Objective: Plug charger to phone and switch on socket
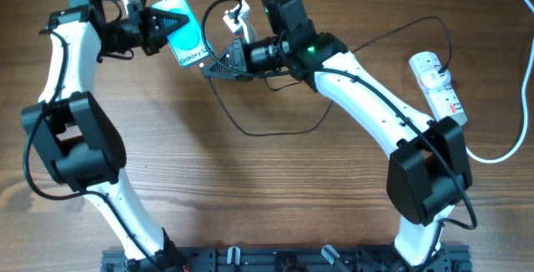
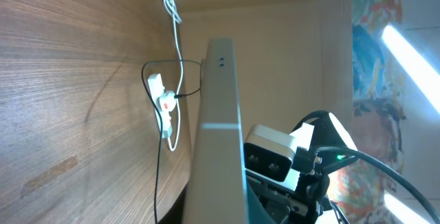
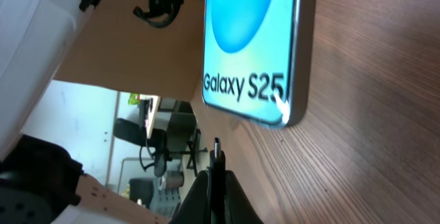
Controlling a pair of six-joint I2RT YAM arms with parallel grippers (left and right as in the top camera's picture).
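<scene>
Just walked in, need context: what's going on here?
The left tool is clamped on the phone. The right tool grips the charger by its connector tip, aimed at the phone's Galaxy S25 end but just short of it, not yet inserted. The socket lies off to the right, untouched.

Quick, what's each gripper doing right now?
Left gripper: shut on the phone.
Right gripper: shut on the charger connector.

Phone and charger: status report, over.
Left jaws shut on phone. Right jaws shut on charger, tip just short of phone's end, not plugged. Socket untouched. Nothing between.
</scene>
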